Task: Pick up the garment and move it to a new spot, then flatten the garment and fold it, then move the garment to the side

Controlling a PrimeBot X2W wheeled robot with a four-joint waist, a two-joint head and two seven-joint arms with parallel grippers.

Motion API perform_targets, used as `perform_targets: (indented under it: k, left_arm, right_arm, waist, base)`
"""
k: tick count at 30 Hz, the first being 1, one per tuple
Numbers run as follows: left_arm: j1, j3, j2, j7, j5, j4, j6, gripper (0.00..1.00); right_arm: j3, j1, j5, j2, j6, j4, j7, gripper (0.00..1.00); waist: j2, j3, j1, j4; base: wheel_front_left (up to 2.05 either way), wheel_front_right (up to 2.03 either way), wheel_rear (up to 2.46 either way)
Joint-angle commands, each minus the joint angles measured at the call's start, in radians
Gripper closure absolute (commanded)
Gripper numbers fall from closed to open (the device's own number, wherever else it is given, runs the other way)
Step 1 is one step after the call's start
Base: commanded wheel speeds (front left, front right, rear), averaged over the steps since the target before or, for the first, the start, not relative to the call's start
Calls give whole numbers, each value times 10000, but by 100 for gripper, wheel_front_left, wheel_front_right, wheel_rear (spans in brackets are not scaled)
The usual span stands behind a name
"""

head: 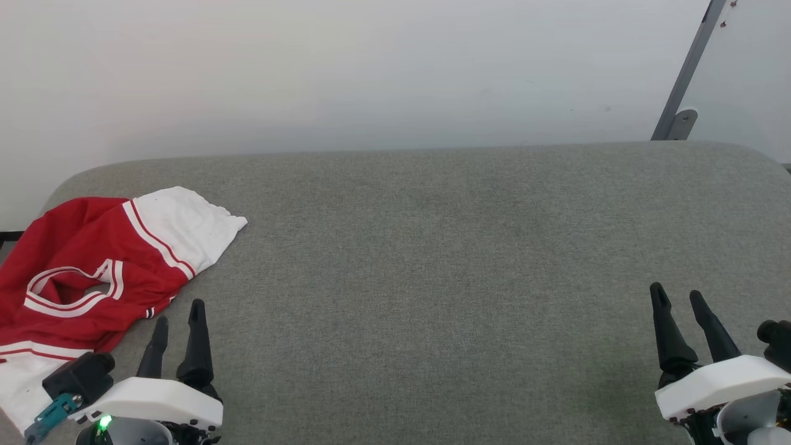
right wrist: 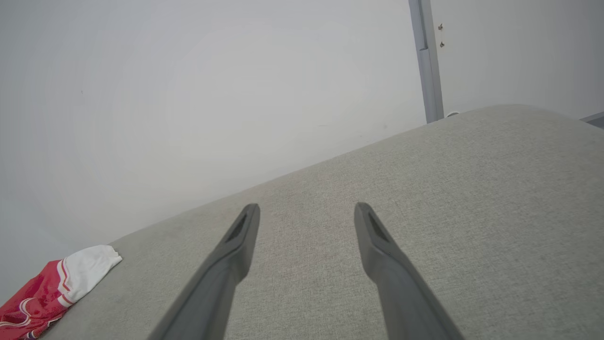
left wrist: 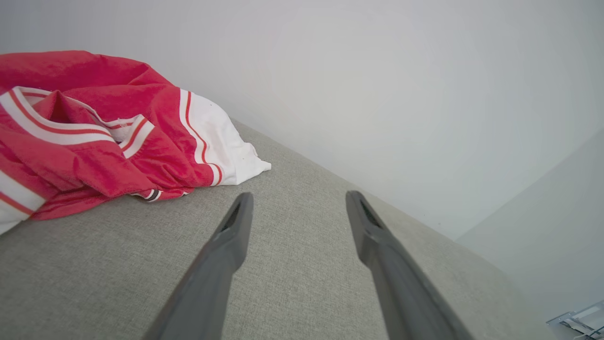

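The garment lies crumpled at the left end of a broad grey upholstered surface — red body bunched, one white sleeve end spread toward the middle, striped neckline facing up. Just to the right of the garment's near edge, the left gripper hovers with fingers spread, clasping nothing. Well apart from the garment, at the surface's right end, the right gripper likewise stands wide and empty. A slim grey post rises beyond — farthest from the garment.
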Motion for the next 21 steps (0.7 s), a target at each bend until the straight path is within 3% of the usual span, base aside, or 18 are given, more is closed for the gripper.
perform_targets:
  k: [1, 21]
  left_arm:
    - [28, 21, 52, -108, 325, -51, -57, 0]
    - [63, 10, 10, -569, 1922, 229, -292, 0]
  right_arm:
    - [46, -38, -256, -87, 44, -113, -87, 0]
    - [220, 44, -1917, -256, 49, -193, -492, 0]
  waist:
    - [0, -6, 0, 0]
    - [0, -114, 0, -8]
  base:
    - [0, 0, 0]
    - [0, 0, 0]
